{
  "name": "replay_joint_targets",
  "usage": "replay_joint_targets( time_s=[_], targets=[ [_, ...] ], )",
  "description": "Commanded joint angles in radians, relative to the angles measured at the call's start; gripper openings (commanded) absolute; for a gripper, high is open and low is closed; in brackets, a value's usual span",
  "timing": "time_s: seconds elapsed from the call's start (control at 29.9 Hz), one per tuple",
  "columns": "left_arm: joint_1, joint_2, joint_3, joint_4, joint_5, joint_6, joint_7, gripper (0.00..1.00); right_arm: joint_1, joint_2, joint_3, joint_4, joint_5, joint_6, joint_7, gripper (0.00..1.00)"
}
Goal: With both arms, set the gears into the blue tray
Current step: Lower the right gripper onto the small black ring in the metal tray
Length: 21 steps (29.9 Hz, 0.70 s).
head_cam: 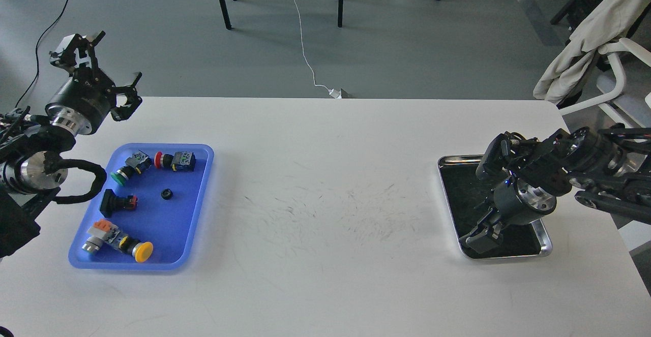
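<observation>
Both arms point(56, 123) are black, with silver wrist rings, looping black cables and claw-like jaws.

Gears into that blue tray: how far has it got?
One gear already lies in the blue tray among push-button switches. The right hand is down in the steel tray; whether it holds anything is unclear. The left hand hovers open, empty. Gears left: cannot tell.

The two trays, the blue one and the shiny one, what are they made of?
The blue tray looks like plastic: one even blue colour, soft dull shine, rounded corners and a smooth moulded rim. The shiny tray looks like metal, probably steel: its silver rim gleams like a mirror. Its inside looks dark, and whether that is a liner or a reflection cannot be told.
</observation>
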<state>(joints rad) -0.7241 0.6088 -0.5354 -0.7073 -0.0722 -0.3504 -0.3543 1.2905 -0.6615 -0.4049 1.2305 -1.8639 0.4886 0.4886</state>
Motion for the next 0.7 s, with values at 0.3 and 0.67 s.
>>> replay_joint_targets(
  time_s=[0.3,0.67],
  targets=[
    [0.0,-0.001,-0.001,0.011,0.0,-0.002,0.0,0.98,0.0,-0.001,-0.026,-0.011,0.002,0.0,0.0,0.86],
    [0.0,0.002,-0.008,0.012,0.0,-0.007,0.0,0.98,-0.013,0.005,-0.023,-0.048,0.005,0.0,0.0,0.86]
  ],
)
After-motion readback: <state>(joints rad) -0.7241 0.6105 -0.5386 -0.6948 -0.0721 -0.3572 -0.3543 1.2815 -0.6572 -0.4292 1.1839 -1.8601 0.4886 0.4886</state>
